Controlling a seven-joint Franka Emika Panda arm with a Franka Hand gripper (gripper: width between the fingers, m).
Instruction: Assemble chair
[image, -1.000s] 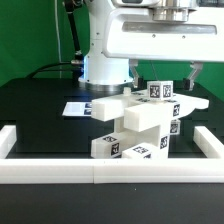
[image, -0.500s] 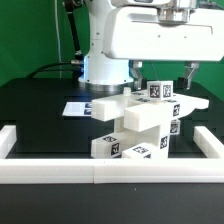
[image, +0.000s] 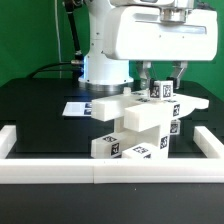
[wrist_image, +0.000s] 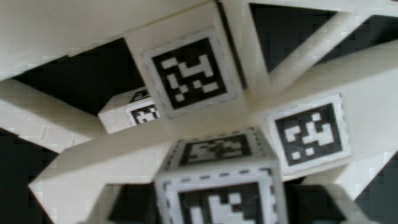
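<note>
The chair (image: 140, 118) (half-built) has its top block (image: 160, 92) between the spread-open claw (image: 164, 82), seemingly awaiting a centred squeeze.

black table (image: 30, 112) carries chair pieces (image: 138, 122), marker board (image: 74, 108), white border rail (image: 100, 171).

We've got the chair (image: 140, 122) in white blocky pieces fitted together mid-table. A slab (image: 108, 108) juts toward the exterior view's left, a tagged cube (image: 160, 90) sits on top, and a small block (image: 108, 147) lies nearest us.
</note>
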